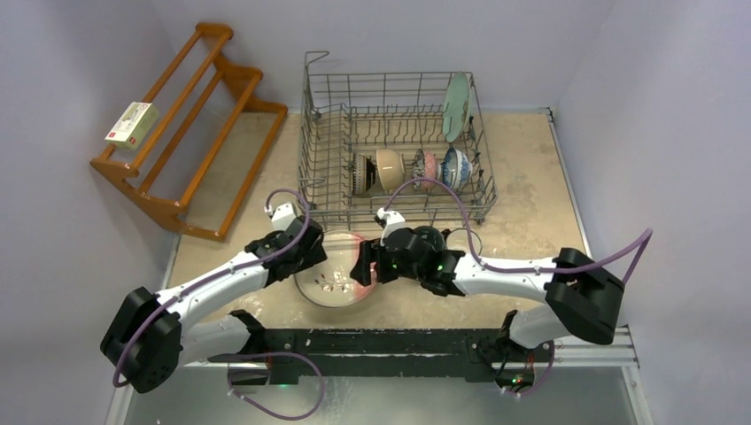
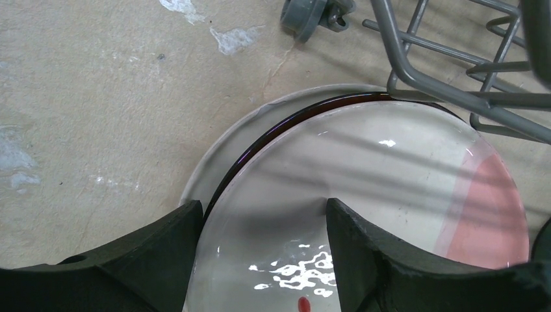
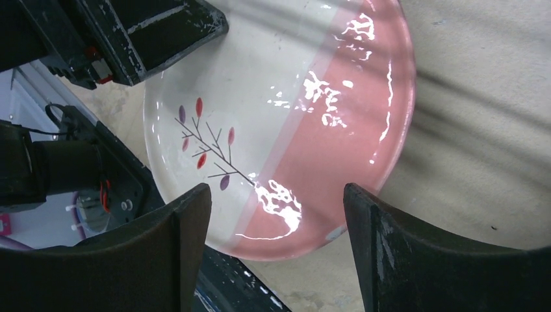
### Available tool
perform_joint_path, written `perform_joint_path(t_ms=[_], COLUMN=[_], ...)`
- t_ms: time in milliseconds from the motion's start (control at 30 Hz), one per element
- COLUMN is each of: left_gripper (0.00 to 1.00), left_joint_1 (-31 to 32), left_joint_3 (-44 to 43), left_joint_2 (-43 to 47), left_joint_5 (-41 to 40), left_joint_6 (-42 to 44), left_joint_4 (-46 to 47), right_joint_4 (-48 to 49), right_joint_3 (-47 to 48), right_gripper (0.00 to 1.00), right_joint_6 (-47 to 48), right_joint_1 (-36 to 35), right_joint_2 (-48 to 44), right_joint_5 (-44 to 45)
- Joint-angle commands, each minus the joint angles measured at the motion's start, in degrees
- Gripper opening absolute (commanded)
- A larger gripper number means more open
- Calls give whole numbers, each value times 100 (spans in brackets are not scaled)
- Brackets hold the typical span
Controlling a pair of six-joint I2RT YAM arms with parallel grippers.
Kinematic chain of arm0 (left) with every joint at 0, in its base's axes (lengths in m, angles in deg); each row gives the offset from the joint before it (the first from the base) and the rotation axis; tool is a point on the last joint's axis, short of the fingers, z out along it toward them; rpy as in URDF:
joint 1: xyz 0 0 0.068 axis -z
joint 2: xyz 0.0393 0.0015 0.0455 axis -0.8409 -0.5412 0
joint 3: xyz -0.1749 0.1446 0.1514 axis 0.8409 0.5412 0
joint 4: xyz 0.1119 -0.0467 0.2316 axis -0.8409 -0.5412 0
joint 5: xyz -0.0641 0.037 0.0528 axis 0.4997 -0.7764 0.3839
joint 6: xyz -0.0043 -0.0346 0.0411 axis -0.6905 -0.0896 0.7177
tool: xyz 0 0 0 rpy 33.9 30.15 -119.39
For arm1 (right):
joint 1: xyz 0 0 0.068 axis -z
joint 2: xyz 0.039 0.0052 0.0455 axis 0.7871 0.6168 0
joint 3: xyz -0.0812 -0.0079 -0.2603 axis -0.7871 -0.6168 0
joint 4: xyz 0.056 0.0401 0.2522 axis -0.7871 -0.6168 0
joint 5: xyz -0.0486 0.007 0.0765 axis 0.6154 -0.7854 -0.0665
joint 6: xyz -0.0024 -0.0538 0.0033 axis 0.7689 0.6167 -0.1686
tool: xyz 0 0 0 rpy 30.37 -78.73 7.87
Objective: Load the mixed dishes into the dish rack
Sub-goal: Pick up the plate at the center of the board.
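Note:
The pink-and-white plate [image 1: 332, 276] with the branch motif lies flat in front of the dish rack [image 1: 329, 168]. In the left wrist view this plate [image 2: 390, 182] rests on a dark plate rim [image 2: 273, 132] and a paler rim [image 2: 217, 156]. My left gripper [image 1: 312, 255] is open, its fingers astride the plate's left rim [image 2: 263, 224]. My right gripper [image 1: 365, 264] hangs open over the plate's pink side [image 3: 276, 201]. The rack holds an upright mint green plate [image 1: 456, 106] and a row of bowls [image 1: 407, 168]. A dark teal mug [image 1: 430, 236] stands behind my right wrist.
A brown wooden slatted shelf [image 1: 190, 124] leans at the back left with a small box [image 1: 131, 124] on it. The rack's grey wires [image 2: 455, 91] and a wheel [image 2: 312, 13] sit just beyond the plates. The black base rail [image 1: 390, 345] runs along the near edge.

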Motion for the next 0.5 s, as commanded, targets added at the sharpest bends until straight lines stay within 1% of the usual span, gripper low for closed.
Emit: perform_joint_path(t_ms=[0,233,333,467], left_gripper=[66,66,66,66], left_joint_1=[336,677,823,1180], left_joint_3=[395,401,401,334], left_joint_2=[-274,-273,-337,-391], left_joint_5=[826,861,939,926], left_joint_6=[-96,-308,-407,-628], left_joint_4=[-394,-268,-144,-17], right_joint_4=[-509,-1400,-1776,-1773], right_joint_3=[-165,-60,-99,-340], right_gripper=[77,79,79,79], right_joint_6=[-268,-426,-629,-843], right_joint_1=[-30,-29,-29,-26], right_joint_2=[-454,-1573,-1772,-1916], right_joint_5=[515,1108,1283,1259])
